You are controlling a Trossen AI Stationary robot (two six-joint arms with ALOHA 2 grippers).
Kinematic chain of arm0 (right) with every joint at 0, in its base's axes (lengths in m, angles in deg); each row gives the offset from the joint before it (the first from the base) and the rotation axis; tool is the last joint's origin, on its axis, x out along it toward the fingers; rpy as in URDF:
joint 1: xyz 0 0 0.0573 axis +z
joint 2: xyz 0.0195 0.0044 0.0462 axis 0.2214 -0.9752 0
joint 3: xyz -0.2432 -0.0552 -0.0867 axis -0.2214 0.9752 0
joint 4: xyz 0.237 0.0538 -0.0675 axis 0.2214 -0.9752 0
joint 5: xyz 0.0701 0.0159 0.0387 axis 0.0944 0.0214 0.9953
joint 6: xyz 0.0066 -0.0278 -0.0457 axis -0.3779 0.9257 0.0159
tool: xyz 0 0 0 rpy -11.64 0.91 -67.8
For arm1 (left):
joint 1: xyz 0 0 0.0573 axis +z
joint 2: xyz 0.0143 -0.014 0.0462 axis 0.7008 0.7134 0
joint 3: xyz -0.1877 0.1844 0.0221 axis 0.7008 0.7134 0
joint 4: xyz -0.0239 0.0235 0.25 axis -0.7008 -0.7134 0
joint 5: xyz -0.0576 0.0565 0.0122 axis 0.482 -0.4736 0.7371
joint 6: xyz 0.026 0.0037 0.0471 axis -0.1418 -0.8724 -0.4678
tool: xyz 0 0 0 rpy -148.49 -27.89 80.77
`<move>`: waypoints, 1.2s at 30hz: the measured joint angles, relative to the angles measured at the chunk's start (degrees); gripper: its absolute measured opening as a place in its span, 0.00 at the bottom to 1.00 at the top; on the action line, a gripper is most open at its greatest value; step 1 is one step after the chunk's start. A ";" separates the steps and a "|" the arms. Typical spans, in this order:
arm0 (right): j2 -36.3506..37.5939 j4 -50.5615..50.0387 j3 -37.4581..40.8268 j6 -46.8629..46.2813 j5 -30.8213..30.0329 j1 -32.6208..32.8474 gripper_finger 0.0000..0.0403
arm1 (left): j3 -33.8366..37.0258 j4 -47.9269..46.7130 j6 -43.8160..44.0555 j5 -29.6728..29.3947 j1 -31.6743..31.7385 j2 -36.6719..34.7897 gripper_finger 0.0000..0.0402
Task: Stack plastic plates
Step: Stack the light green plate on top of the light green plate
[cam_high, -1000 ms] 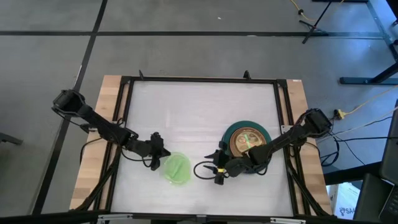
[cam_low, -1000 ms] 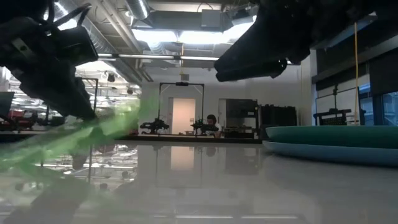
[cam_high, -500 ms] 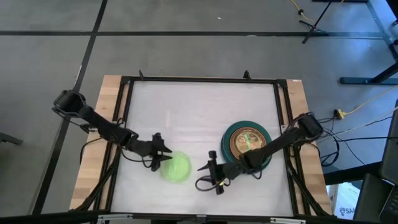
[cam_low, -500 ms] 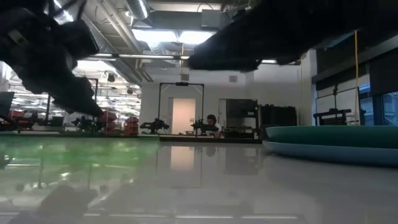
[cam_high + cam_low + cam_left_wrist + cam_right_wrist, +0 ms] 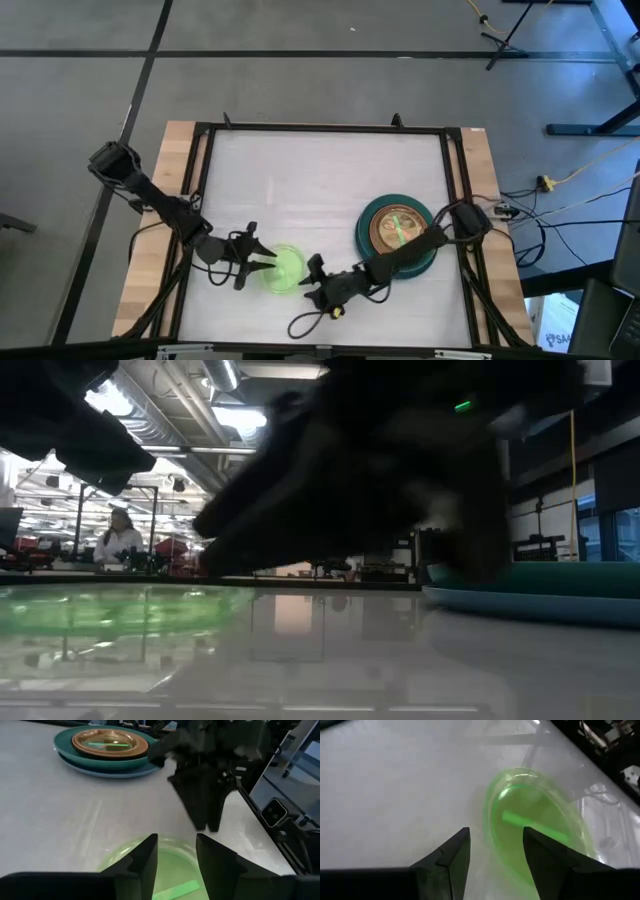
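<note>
Since the earlier frame your right gripper has swung off the stack toward the table's front edge, fingers parted, just beside the lime-green plate. Your left gripper, also parted, flanks that plate's other side. Near the right edge sits the stack: tan-orange plate on green and blue.

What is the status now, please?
Left end effector open beside lime plate. Right end effector open at its other side. Plate flat on table. Stack waits.
</note>
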 joint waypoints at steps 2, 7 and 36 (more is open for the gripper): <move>-1.67 -1.47 -2.26 0.87 -0.06 -0.75 0.44 | 0.00 0.01 0.00 -0.04 -0.22 0.00 0.31; -4.84 -5.28 -5.98 0.88 3.14 -2.68 0.44 | 0.00 0.27 0.02 -0.11 -0.21 0.00 0.31; 1.73 -18.91 -6.56 -4.15 -7.35 0.24 0.00 | 0.00 -0.49 0.04 -0.04 -0.22 0.01 0.31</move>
